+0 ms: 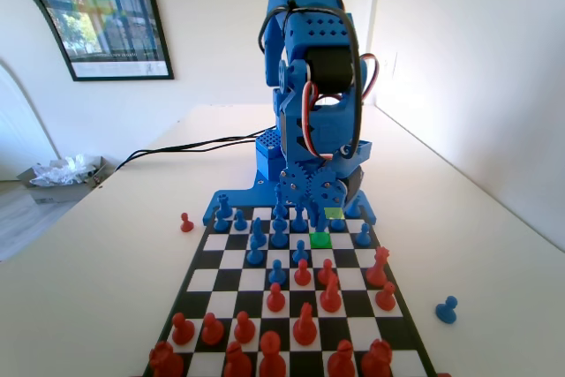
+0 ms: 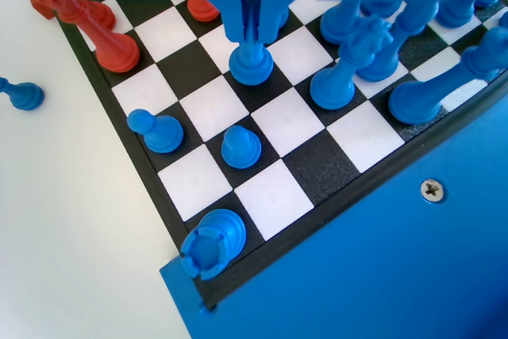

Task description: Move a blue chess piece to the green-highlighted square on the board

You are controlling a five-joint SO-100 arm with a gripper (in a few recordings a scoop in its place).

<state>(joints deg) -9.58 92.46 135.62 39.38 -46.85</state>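
In the wrist view my gripper (image 2: 251,33) hangs straight down with its jaws closed together on the head of a blue chess piece (image 2: 251,63), a pawn whose base is over a black cell of the board (image 2: 319,166). I cannot tell whether that base touches the cell. In the fixed view the gripper (image 1: 306,211) is low over the far rows among the blue pieces. The green-highlighted square (image 1: 320,239) lies right under it and that blue piece. A paler yellow-green cell (image 1: 334,214) lies two rows behind.
Blue pawns (image 2: 240,147) (image 2: 159,131) and a blue rook (image 2: 213,242) stand near the board corner, taller blue pieces (image 2: 349,69) to the right, red pieces (image 2: 119,49) beyond. Off the board lie a blue pawn (image 1: 447,309) and a red pawn (image 1: 186,222). Red pieces (image 1: 305,324) crowd the near rows.
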